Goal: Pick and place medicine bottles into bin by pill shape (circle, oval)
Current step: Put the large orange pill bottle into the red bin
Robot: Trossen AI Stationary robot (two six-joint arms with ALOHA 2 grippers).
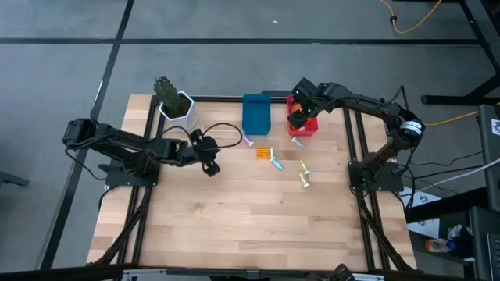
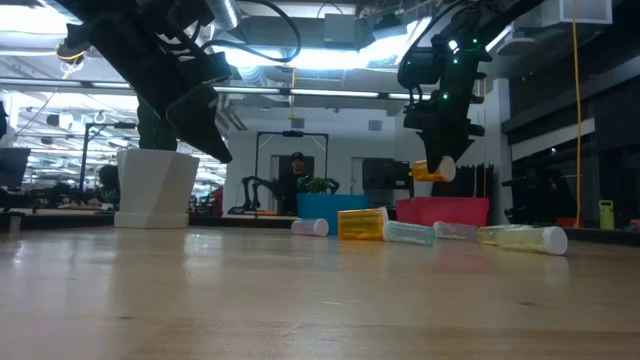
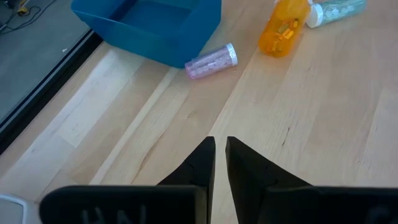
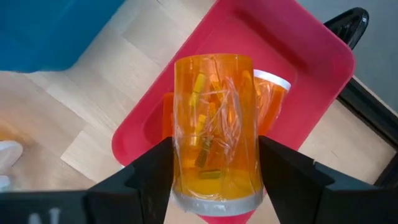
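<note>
My right gripper [image 1: 299,119] hangs over the red bin [image 1: 311,127], shut on an orange translucent bottle [image 4: 214,124]. In the low view this bottle [image 2: 435,171] hangs above the bin's rim [image 2: 445,210]. Another orange bottle with a white cap [image 4: 273,99] lies inside the red bin. On the wood lie a purple vial [image 3: 212,61], an orange bottle [image 3: 283,28], pale teal vials [image 1: 276,163] and yellowish vials [image 1: 305,178]. My left gripper [image 3: 219,149] is shut on nothing, above bare table left of them. The blue bin [image 1: 256,115] stands beside the red one. My right gripper pinches the orange bottle by its two opposite side walls [image 4: 183,162], near its capped end [image 4: 214,202], between its two fingers [image 4: 286,168]. The fingers come steeply from above. The bottle is lifted clear and tilted above the red bin.
A white pot with a plant [image 1: 176,103] stands at the table's far left. A loose cable [image 1: 226,129] runs from the left arm near the blue bin. The near half of the wooden table [image 1: 250,226] is bare.
</note>
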